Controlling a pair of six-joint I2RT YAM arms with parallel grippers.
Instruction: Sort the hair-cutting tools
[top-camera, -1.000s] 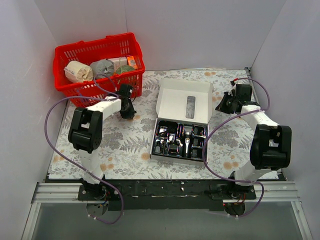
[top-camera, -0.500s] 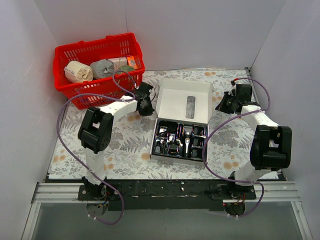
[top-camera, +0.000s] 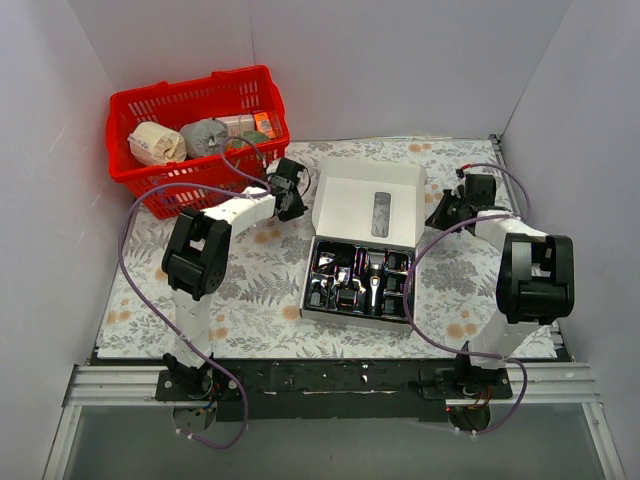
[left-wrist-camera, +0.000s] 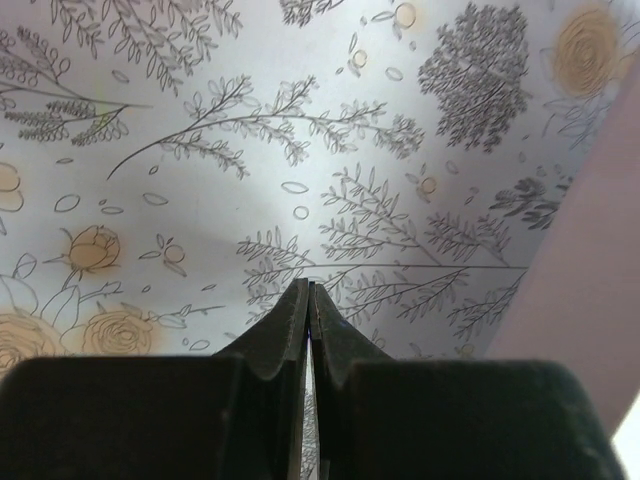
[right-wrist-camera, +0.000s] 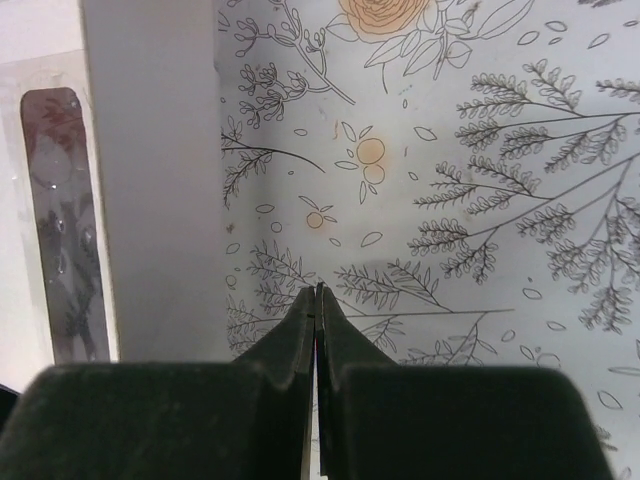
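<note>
- My left claw (left-wrist-camera: 309, 290) is pressed fully together with nothing between the fingers, and it hangs tip-down over the flowered cloth of the desk (top-camera: 250, 290).
- My right claw (right-wrist-camera: 317, 292) is likewise closed tight and empty.
- The hair clipper (top-camera: 372, 280) lies in the black tray (top-camera: 330, 252) of the kit box (top-camera: 356, 316). That puts it right of my left claw, left of my right claw, and nearer my bases than either.
- Its long axis runs from the near edge towards the far wall. It is slim and dark with a silvery glint, but I cannot tell which way the head points.
- The comb attachments (top-camera: 335, 275) are small, glossy black plastic pieces, packed in the tray just left of the clipper.
- The open lid (right-wrist-camera: 150, 180) is matte pale card with a clear oblong window (right-wrist-camera: 65, 220).
- Only the top view shows the tools; neither wrist view reaches them.
- My right wrist view shows the lid's edge just left of that claw, and my left wrist view shows a pale slanted surface at its right.
- The red basket (top-camera: 150, 185), made of latticed plastic, stands left of my left claw.
</note>
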